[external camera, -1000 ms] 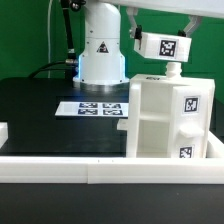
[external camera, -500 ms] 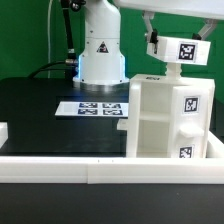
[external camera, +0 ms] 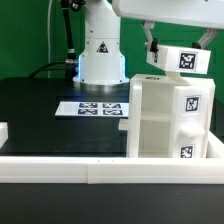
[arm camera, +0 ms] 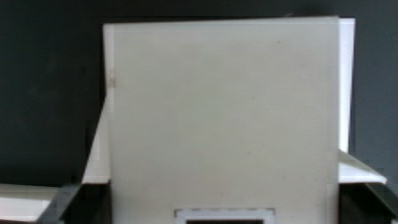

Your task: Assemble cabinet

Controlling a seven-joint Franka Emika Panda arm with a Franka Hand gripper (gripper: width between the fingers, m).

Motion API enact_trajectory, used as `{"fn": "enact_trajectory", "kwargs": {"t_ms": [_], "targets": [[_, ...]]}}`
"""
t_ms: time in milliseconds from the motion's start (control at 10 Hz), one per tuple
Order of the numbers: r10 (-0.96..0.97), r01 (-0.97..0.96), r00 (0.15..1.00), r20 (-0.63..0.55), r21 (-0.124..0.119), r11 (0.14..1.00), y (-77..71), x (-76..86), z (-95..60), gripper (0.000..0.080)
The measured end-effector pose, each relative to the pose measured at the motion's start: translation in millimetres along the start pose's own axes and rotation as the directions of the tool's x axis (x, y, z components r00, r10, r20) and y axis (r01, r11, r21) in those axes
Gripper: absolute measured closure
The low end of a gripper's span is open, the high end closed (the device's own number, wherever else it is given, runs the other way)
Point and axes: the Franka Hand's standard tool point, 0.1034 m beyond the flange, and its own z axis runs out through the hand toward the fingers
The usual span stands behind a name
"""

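Cabinet [external camera: 160, 120]: one; standing upright on the table at the exterior view's right, its shelved compartments showing toward the front.
Cabinet tags: two showing, both on the side face, one above the other.
Panel [external camera: 165, 58]: one; small and white, carrying one tag, hanging just above the cabinet's top and slightly tilted. I cannot tell whether its lower edge is touching the top.
Gripper [external camera: 180, 45]: one; its dark fingers are flanking the panel and gripping it, judging by how the panel is hanging.
White face [arm camera: 222, 110]: filling the wrist view, with part of a printed tag near one edge. I cannot tell whether it is the panel or the cabinet's top.
Step in hand: by my judgement, the arm is bringing the panel onto the cabinet's top for fitting, and the seating is not yet done.
Next move: likely calling for levelling the panel, lining its edges up with the cabinet's top, and lowering it straight. A tilted descent is risking a jam or a nudge to the cabinet.
Marker board [external camera: 100, 108]: one; lying flat on the table, beside the cabinet toward the exterior view's left.
Arm base [external camera: 100, 50]: one; standing behind the marker board.
Table [external camera: 40, 100]: one; black-topped.
Rail [external camera: 60, 170]: one; white, running along the front.
Loose piece [external camera: 3, 130]: one; white, showing only in part at the exterior view's left edge.
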Motion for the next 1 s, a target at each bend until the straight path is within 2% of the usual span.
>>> {"fn": "enact_trajectory", "kwargs": {"t_ms": [600,700,800,900,1000], "targets": [[-0.007,0.007,1.000,-0.018,-0.004,1.000,0.7,3.1,0.7,0.0239],[-0.007,0.007,1.000,-0.018,-0.004,1.000,0.7,3.0,1.0,0.0164],[-0.007,0.007,1.000,-0.017,-0.004,1.000,0.8,3.0,1.3,0.0055],[-0.007,0.007,1.000,-0.017,-0.004,1.000,0.8,3.0,1.4,0.0055],[-0.007,0.007,1.000,-0.017,-0.004,1.000,0.8,3.0,1.5,0.0009]]}}
